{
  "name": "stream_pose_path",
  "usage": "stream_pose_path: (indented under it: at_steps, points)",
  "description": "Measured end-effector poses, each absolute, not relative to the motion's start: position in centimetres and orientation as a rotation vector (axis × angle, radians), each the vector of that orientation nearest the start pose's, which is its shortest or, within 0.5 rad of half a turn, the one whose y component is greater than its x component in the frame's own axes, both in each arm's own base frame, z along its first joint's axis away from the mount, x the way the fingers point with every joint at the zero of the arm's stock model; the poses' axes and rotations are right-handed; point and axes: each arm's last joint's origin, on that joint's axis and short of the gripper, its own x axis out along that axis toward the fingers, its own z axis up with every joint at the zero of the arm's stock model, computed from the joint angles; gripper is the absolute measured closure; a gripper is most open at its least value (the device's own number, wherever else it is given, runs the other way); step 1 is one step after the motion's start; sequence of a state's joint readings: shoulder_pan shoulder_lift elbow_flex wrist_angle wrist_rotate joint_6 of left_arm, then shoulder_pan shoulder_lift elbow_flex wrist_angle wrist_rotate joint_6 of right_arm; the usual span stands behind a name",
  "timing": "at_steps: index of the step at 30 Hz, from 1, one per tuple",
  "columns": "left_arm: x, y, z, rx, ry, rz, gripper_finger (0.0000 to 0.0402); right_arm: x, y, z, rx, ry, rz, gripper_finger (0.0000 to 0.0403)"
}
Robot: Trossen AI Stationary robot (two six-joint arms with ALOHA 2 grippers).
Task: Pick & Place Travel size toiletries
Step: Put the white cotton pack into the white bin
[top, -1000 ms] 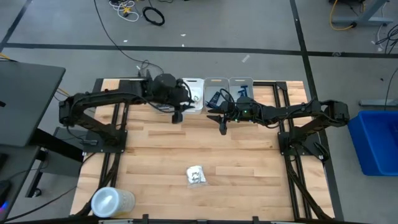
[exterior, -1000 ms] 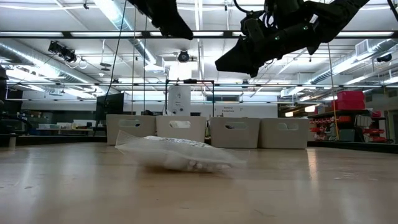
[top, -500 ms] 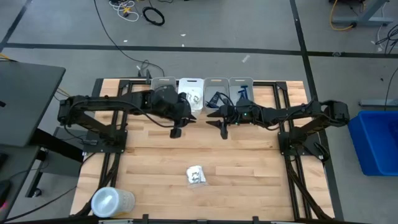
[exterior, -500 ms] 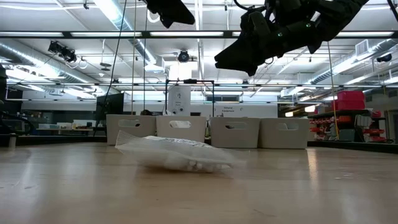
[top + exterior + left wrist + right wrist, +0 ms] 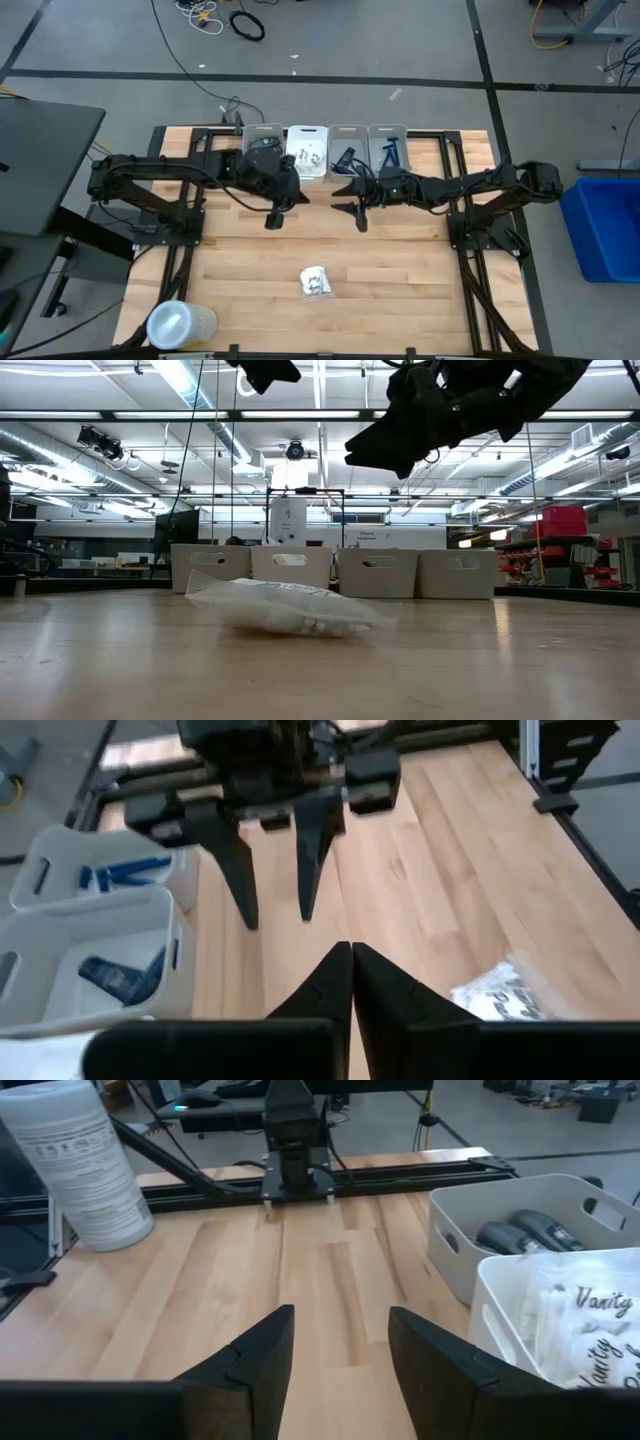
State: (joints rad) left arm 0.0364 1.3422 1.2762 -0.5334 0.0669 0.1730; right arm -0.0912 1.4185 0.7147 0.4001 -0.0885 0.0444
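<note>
Packet lies untouched; left hand closed, right hand spread.

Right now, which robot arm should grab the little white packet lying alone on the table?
Probably the right. Its gripper is open; the left gripper is shut. Both hang about equally far from the packet.

Four plastic bins lined along the table's far edge (white canister at near-left corner).
</note>
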Motion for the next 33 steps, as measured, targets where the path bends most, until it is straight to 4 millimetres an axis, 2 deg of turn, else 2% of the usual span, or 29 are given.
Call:
stream_pose_path:
  at_steps: [5, 18, 33]
  points:
    - [28.8, 0.4, 34.6, 0.093, 0.613, -0.109, 0.0395, 29.7, -1.8, 22.3, 0.068, 0.303, 0.012, 0.0233]
    - [28.1, -3.3, 29.8, 0.108, 0.735, -0.182, 0.0397, 29.7, -1.2, 22.2, 0.064, 0.312, 0.026, 0.0230]
    - [27.0, -7.7, 27.9, 0.220, 0.733, -0.219, 0.0395, 29.7, 0.7, 22.2, 0.057, 0.313, 0.097, 0.0255]
